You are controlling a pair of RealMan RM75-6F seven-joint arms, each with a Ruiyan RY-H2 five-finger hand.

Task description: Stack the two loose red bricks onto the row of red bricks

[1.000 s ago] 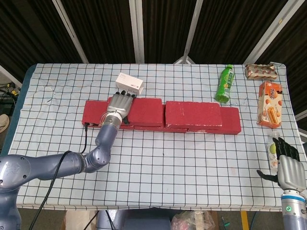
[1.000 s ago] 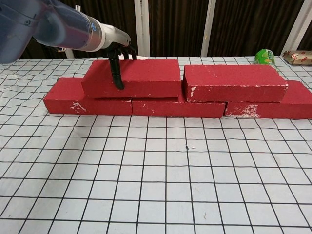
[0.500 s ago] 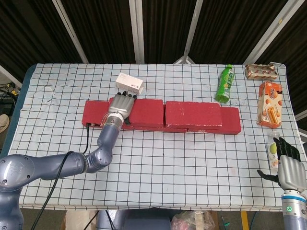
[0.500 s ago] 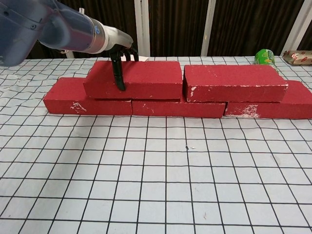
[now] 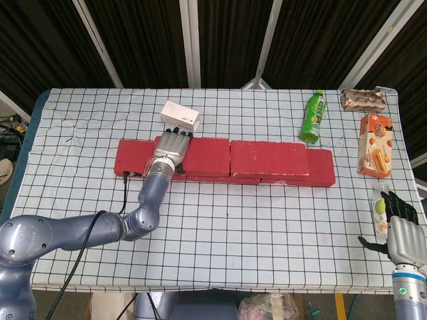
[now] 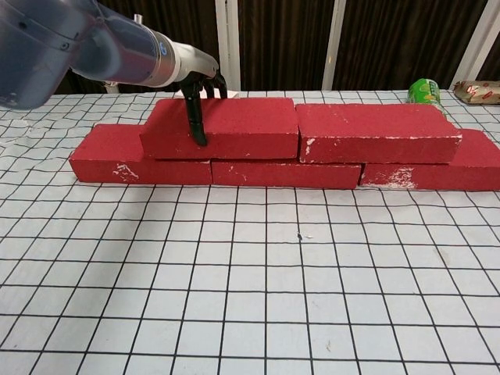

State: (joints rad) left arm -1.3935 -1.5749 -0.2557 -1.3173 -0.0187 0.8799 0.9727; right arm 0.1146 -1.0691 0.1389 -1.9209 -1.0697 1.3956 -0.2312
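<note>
A row of red bricks [image 6: 141, 162] lies across the middle of the checkered table [image 5: 267, 227]. Two more red bricks rest on top of it, end to end. My left hand [image 5: 172, 148] grips the left upper brick [image 6: 234, 129], with its thumb [image 6: 198, 121] down the front face and its fingers over the top and back edge. The right upper brick [image 6: 375, 133] sits free beside it, and their ends meet. At the table's near right corner my right hand [image 5: 399, 230] holds nothing, fingers apart.
A white box [image 5: 180, 116] lies just behind my left hand. A green bottle [image 5: 311, 117] lies behind the row's right end. A snack pack [image 5: 363, 100], an orange box [image 5: 374, 145] and a small packet [image 5: 379, 217] line the right edge.
My left hand has slid the left upper brick to the right along the row, closing the gap to the right upper brick. The right hand has not moved.
</note>
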